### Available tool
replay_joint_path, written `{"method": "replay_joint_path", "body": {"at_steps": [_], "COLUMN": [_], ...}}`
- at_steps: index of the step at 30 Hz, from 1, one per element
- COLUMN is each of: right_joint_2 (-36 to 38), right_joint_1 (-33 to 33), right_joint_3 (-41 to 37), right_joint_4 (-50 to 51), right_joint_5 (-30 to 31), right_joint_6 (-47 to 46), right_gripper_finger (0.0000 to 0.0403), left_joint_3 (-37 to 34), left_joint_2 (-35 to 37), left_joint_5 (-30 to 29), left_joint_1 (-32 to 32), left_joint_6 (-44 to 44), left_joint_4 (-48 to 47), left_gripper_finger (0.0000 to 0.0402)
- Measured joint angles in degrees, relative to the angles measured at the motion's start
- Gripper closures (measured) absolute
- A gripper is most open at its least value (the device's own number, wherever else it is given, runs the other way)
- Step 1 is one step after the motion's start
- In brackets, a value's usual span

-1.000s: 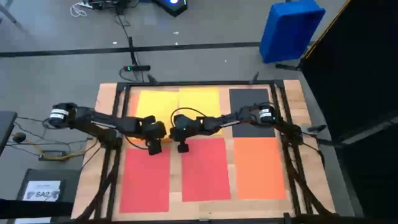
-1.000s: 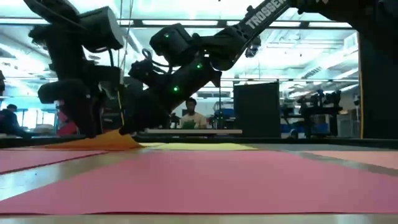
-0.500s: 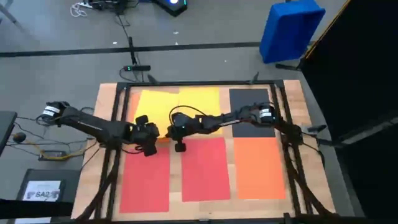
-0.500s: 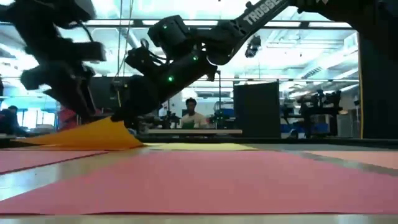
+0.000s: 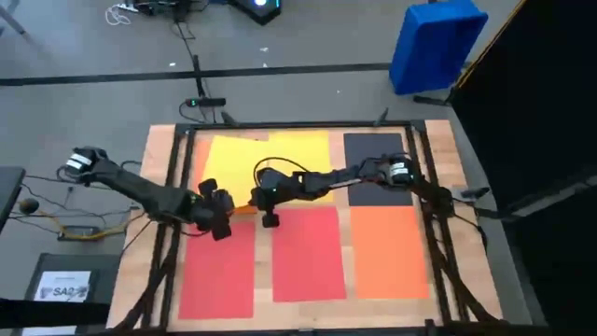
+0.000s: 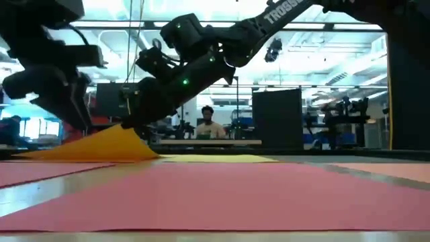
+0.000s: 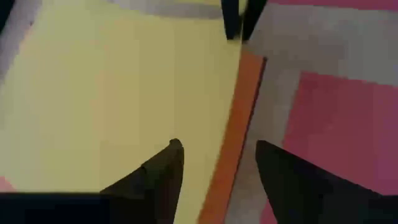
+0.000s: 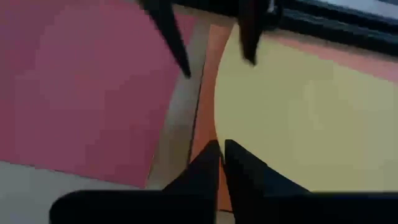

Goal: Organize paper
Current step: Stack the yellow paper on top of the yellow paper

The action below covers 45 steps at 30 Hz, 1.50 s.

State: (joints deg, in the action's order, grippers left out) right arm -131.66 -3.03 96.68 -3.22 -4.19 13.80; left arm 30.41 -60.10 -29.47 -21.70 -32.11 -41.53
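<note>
Writing: "TROSSEN" on arm (image 6: pixel 282 12); "SA2" on box label (image 5: pixel 63 291).
Table (image 5: pixel 159 159): wooden, paper (image 5: pixel 308 252) spread.
Room: lab, seated person (image 6: pixel 205 124).
Left claw (image 5: pixel 220 210): open, 9 o'clock.
Right claw (image 5: pixel 258 200): closed on orange sheet (image 5: pixel 244 208).

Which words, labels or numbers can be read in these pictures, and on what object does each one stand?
"TROSSE": white letters on the right arm, low view; the word runs out of the picture.
"SA2": white label on the dark box beside the table, high view; the smaller print above it is too blurred to read.
No text on the paper sheets.
</note>
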Motion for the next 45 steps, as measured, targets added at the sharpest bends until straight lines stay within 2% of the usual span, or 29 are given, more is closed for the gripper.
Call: {"method": "replay_joint_path", "body": {"at_steps": [5, 11, 21, 27, 35, 45], "right_joint_2": [0.6, 1.5, 3.1, 3.5, 3.7, 10.2], "right_joint_1": [-0.2, -0.2, -0.2, -0.2, -0.2, -0.3], "right_joint_3": [0.0, 0.0, 0.0, 0.0, 0.0, 0.0], "right_joint_4": [0.6, 0.8, 0.7, 1.4, 2.9, 11.3], "right_joint_5": [0.0, -0.2, -0.6, -1.0, -1.5, 0.0], "right_joint_6": [0.3, 0.9, 1.5, 1.5, 1.4, 3.8], "right_gripper_finger": [0.0403, 0.0403, 0.0403, 0.0403, 0.0403, 0.0403], "left_joint_3": [0.0, -2.4, -4.9, -5.0, -2.8, 6.9], "left_joint_2": [-3.4, -6.0, -6.4, -6.1, -6.0, -6.0], "left_joint_5": [-3.1, -3.6, -5.8, -7.1, -6.6, -8.1], "left_joint_1": [-0.9, -0.9, -0.9, -0.9, -0.9, -0.9], "left_joint_6": [-3.9, -8.4, -15.0, -15.0, -14.7, -11.5], "left_joint_4": [-3.1, -4.4, -2.8, -3.0, -3.8, -11.1], "left_gripper_finger": [0.0219, 0.0219, 0.0225, 0.0268, 0.0391, 0.0402]}}
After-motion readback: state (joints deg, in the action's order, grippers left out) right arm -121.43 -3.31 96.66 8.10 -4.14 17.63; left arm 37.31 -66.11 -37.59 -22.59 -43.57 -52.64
